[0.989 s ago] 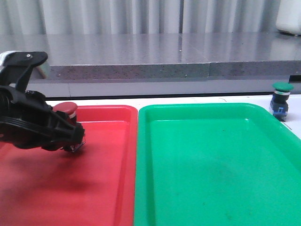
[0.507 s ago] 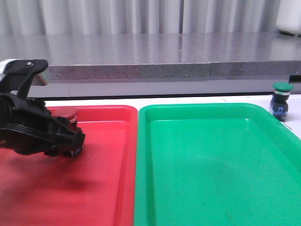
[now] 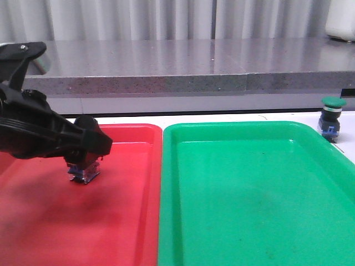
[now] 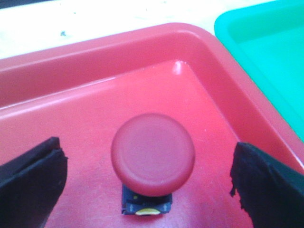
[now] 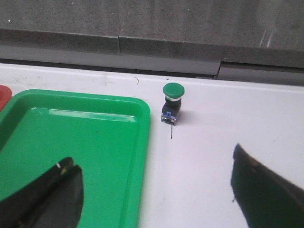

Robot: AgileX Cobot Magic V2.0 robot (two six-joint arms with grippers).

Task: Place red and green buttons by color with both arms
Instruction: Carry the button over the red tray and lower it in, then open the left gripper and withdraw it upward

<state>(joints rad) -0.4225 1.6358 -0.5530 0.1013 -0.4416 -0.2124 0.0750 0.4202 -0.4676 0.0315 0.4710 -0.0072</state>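
I read this as the red half nearly done: the red button stands upright in the red tray, cap up, long axis vertical, probably resting on the floor. My left gripper straddles it, fingers spread and clear. Next comes the green button, upright on the table beyond the green tray; the right gripper hangs open, well short.

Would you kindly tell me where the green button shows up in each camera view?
Front view: green button at far right, on the white table beyond the green tray.
Left wrist view: not in it.
Right wrist view: green button near centre, just off the tray's corner.
Shared landmark: the green tray.
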